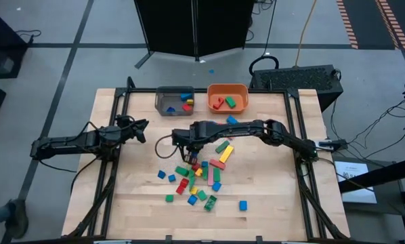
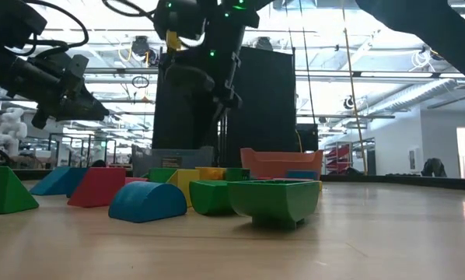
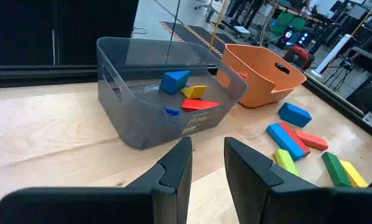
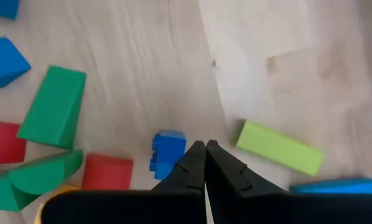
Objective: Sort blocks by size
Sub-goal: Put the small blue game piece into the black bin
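Observation:
Several coloured blocks (image 1: 197, 177) lie scattered on the middle of the wooden table. They are cubes, bars, wedges and half-rounds. My right gripper (image 1: 188, 146) reaches in from the right and is above the far edge of this scatter. In the right wrist view it (image 4: 204, 148) is shut and empty, pointing down. A small blue block (image 4: 168, 153) lies just beside its tips and a light green bar (image 4: 277, 148) on the other side. My left gripper (image 1: 143, 128) waits open and empty at the table's left, facing the grey bin (image 3: 155, 99).
The grey bin (image 1: 174, 100) at the far edge holds blue, yellow and red blocks. The orange bin (image 1: 227, 97) beside it holds red and green blocks. Green and yellow bars (image 1: 223, 150) lie right of my right gripper. One blue block (image 1: 243, 205) lies near the front.

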`<state>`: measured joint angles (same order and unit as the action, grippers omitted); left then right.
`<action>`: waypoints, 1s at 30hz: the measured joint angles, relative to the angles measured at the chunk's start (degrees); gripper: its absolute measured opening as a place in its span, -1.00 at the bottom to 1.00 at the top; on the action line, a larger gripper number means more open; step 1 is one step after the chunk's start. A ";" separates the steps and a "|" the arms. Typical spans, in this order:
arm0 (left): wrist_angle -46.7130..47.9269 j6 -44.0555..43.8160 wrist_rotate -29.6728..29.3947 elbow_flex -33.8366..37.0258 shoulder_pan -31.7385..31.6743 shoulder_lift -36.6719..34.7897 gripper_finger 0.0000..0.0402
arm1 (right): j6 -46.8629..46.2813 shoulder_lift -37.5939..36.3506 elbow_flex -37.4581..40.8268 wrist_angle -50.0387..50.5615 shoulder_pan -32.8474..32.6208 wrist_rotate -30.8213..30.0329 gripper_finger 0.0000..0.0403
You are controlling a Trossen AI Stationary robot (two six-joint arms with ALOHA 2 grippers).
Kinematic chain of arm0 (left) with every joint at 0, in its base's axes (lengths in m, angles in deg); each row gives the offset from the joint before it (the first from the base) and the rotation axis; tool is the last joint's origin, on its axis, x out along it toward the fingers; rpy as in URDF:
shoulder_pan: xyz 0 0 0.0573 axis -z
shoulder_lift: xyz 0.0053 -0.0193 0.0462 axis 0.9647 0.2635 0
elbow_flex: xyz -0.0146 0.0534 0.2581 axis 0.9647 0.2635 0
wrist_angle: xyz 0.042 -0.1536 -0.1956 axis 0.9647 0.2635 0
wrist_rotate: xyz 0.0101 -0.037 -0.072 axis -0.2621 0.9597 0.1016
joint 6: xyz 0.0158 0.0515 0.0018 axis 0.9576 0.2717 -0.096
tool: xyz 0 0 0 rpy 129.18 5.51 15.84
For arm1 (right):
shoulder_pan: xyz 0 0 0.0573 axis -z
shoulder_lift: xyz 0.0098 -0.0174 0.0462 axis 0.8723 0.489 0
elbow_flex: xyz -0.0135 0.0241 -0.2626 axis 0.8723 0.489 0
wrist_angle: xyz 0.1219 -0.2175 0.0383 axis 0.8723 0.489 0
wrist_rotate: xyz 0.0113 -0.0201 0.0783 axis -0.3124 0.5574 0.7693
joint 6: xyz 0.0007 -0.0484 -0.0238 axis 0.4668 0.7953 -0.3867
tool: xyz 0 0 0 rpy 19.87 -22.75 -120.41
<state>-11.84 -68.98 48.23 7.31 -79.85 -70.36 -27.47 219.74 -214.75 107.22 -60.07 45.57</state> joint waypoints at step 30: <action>0.02 0.46 -0.42 0.00 0.00 0.02 -0.53 | 1.60 -0.33 9.39 -4.30 1.10 10.24 0.34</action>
<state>-11.82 -68.52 47.82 7.31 -79.85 -70.35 -25.87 219.41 -205.37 102.92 -58.97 55.82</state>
